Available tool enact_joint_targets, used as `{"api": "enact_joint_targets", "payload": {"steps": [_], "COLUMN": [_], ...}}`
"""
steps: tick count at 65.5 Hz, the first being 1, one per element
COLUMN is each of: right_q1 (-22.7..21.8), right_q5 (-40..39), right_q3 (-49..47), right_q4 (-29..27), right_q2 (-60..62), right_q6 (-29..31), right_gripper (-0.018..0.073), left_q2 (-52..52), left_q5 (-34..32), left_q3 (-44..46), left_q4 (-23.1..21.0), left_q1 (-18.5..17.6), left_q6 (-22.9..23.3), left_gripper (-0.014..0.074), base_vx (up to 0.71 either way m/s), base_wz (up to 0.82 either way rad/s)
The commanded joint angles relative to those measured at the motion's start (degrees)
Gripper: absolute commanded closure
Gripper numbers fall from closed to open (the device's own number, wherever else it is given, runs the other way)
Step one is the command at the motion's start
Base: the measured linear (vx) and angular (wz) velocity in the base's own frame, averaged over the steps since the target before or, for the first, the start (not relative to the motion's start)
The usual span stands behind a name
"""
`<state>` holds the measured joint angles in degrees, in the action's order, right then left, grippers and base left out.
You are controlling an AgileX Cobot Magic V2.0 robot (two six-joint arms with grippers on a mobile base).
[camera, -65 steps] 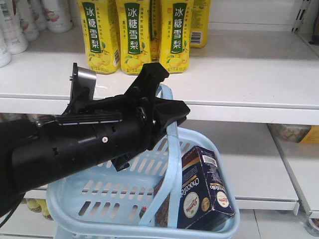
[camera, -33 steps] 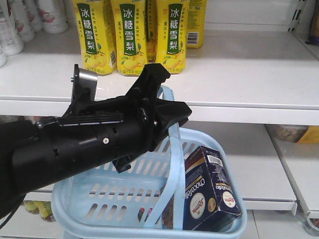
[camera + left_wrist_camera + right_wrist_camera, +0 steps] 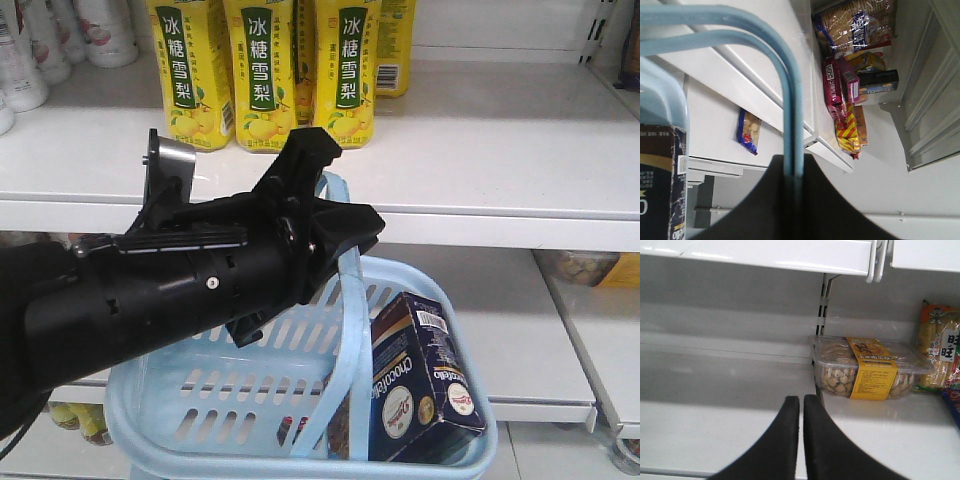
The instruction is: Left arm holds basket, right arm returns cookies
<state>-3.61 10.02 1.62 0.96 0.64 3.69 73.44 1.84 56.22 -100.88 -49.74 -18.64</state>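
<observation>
My left gripper [image 3: 335, 205] on the thick black arm is shut on the hoop handle [image 3: 350, 300] of the light blue basket [image 3: 190, 395], which hangs in front of the shelves. In the left wrist view the handle [image 3: 789, 100] runs straight down between the jaws of that gripper [image 3: 792, 167]. The cookies [image 3: 420, 385], a dark navy box, stand tilted inside the basket at its right end; one edge of the cookies [image 3: 657, 185] shows at the lower left. My right gripper [image 3: 801, 400] is shut with nothing in it, over a white shelf.
Yellow drink cartons [image 3: 260, 70] stand on the upper white shelf [image 3: 480, 150] behind the basket. A clear tub of snacks with a yellow label [image 3: 870, 367] sits just ahead and right of the right gripper, packets [image 3: 940, 352] beside it. Snack packs [image 3: 845, 95] fill a side shelf.
Over the second the basket and cookie box have drifted slightly right and down in the front view, and the cartons slightly left. In the last half second almost nothing moved.
</observation>
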Motion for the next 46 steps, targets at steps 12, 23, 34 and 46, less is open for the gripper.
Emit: {"api": "enact_joint_targets", "payload": {"steps": [12,23,34,46], "right_q1": [-0.4,-0.4,-0.4,-0.4], "right_q5": [-4.1,-4.1,-4.1,-4.6], "right_q3": [1.0,1.0,1.0,1.0], "right_q4": [0.2,0.2,0.2,0.2], "right_q2": [0.7,0.7,0.7,0.7], "right_q6": [0.3,0.4,0.4,0.4], "right_gripper": [0.0565,0.0565,0.0565,0.0565], "left_q2": [-2.1,-2.1,-2.1,-2.1], "left_q5": [0.5,0.4,0.5,0.5], "left_q3": [2.1,2.1,2.1,2.1], "left_q4": [-1.1,-1.1,-1.1,-1.1], "left_q1": [0.0,0.0,0.0,0.0], "left_q6": [-1.1,-1.1,-1.1,-1.1], "left_gripper": [0.0599,0.0599,0.0599,0.0599], "base_vx": [0.0,0.0,0.0,0.0], "base_wz": [0.0,0.0,0.0,0.0]}}
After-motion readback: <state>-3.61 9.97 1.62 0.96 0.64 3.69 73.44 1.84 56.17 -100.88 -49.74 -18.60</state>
